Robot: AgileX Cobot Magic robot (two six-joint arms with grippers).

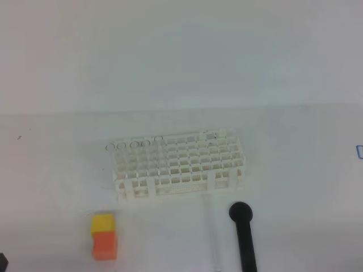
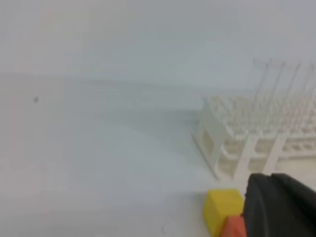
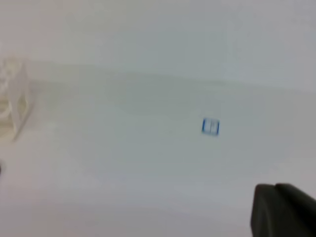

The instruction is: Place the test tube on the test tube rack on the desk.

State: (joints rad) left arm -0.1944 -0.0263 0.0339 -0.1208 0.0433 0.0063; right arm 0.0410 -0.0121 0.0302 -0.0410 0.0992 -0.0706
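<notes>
Your white test tube rack [image 1: 178, 164] sits on the desk [image 1: 57, 170] near the middle of the high view, its long side running left to right. Several clear tubes already stand in its back row; you can make out their thin dark rims along the far left edge, and the left wrist view shows them upright above the lattice [image 2: 261, 128].

The test tube [image 1: 212, 232] you are after lies flat on the desk in front of the rack, toward its right end. It is nearly invisible, a faint pale streak running from close to the rack's front edge toward the bottom of the high view. Just to its right lies a black round-ended stick [image 1: 244, 238], roughly parallel to it and not touching it.

Off the rack's front left corner stands a yellow-orange block [image 1: 104, 237], yellow half behind, orange half in front; the left wrist view catches it beside a dark part of the left gripper [image 2: 279, 207].

Your right gripper [image 3: 284, 210] shows only as a dark corner at the bottom right of its own view, over bare desk with a small blue mark [image 3: 210, 127]. On both arms the fingers are fully closed and hold nothing.
</notes>
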